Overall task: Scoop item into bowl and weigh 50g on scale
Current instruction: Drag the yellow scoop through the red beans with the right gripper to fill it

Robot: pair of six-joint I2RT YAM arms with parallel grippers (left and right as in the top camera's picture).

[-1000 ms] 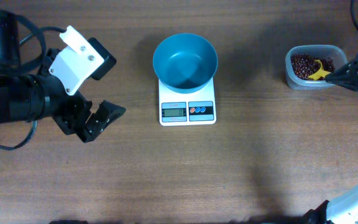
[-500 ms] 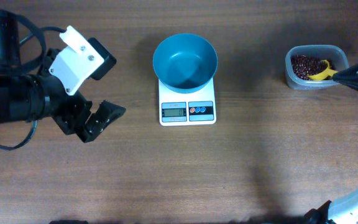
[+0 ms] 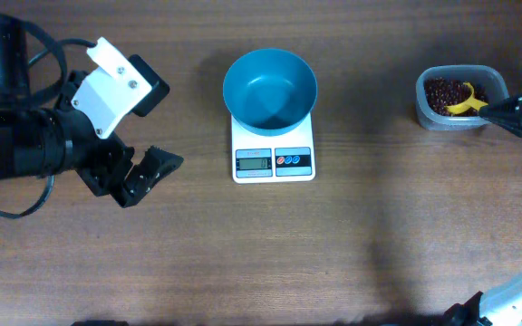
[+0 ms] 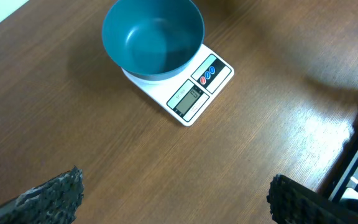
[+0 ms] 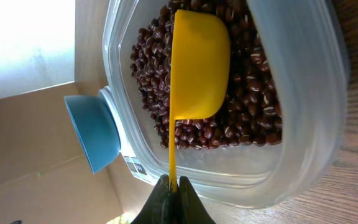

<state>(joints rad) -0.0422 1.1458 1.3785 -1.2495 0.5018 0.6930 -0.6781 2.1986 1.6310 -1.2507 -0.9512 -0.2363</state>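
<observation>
Lying heaped in the clear tub (image 5: 303,93) at the far right of the counter (image 3: 352,244), the beans (image 5: 247,124) are small, hard, smooth and loose. I'd judge that they roll and scatter easily and can't be pinched up, so the yellow scoop (image 5: 197,62) resting on them is the sensible way to lift them. The scoop looks like light, stiff plastic with a thin, narrow handle. The right hand (image 5: 173,185) is clamped shut on the very end of that handle. Held that far from the cup, a loaded scoop could twist or tip, so it needs to travel level and slowly.

Well apart to the left, near the middle of the counter, the blue bowl (image 3: 270,89) sits on the white scale (image 3: 273,161), and I see no beans in it. It seems light, and a careless knock might shift it on the platform. At the far left, the left hand (image 3: 139,177) hangs above the wood with its fingers spread wide, holding nothing.
</observation>
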